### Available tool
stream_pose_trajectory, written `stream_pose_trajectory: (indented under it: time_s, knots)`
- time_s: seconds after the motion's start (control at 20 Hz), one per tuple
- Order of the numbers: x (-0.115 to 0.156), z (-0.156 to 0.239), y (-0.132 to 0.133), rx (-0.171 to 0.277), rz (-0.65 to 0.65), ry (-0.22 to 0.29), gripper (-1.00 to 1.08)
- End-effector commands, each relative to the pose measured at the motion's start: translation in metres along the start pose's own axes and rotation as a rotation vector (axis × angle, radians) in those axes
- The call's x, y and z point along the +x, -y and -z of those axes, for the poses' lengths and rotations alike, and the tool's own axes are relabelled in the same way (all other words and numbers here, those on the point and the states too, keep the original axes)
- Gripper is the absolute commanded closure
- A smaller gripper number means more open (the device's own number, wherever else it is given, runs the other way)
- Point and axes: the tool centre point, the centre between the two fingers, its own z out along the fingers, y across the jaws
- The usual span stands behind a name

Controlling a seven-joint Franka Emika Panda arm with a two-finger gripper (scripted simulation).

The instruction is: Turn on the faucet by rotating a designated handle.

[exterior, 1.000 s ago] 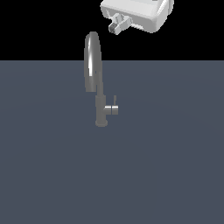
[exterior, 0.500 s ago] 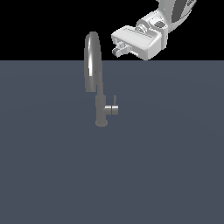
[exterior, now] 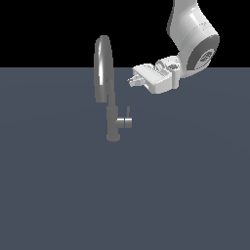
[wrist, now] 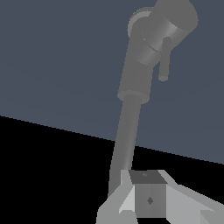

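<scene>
The faucet (exterior: 113,124) stands on the dark grey surface, a grey post with a tall arched spout (exterior: 102,66) and a small round base. The handle (exterior: 125,122) is a short cylinder stub jutting from the post toward the exterior view's right, with a thin lever pin (exterior: 128,113) pointing up. My gripper (exterior: 132,80) hovers above and slightly to the right of the handle, beside the spout, touching nothing. Its fingers look shut and empty. In the wrist view the handle (wrist: 174,19), pin (wrist: 164,61) and spout (wrist: 127,135) lie beyond my fingertips (wrist: 148,199).
The white arm (exterior: 193,39) reaches in from the upper part of the exterior view's right. The flat grey surface (exterior: 146,195) stretches around the faucet, and nothing else stands on it.
My gripper has come down from the top of the exterior view to beside the spout, and more of the arm has come into view. The faucet and handle have not moved.
</scene>
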Motion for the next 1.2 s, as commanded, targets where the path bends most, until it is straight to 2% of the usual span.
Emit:
stream_pose_trajectory:
  time_s: [0.0, 0.3, 0.55, 0.8, 1.15]
  knots:
    - [0.022, -0.003, 0.004, 0.053, -0.053, 0.053, 1.08]
    - [0.065, -0.014, 0.007, 0.158, -0.158, 0.155, 1.08]
    - [0.089, -0.023, 0.008, 0.216, -0.216, 0.212, 1.08]
    - [0.100, -0.028, 0.008, 0.243, -0.243, 0.238, 1.08]
    - [0.100, -0.029, 0.006, 0.245, -0.245, 0.240, 1.08]
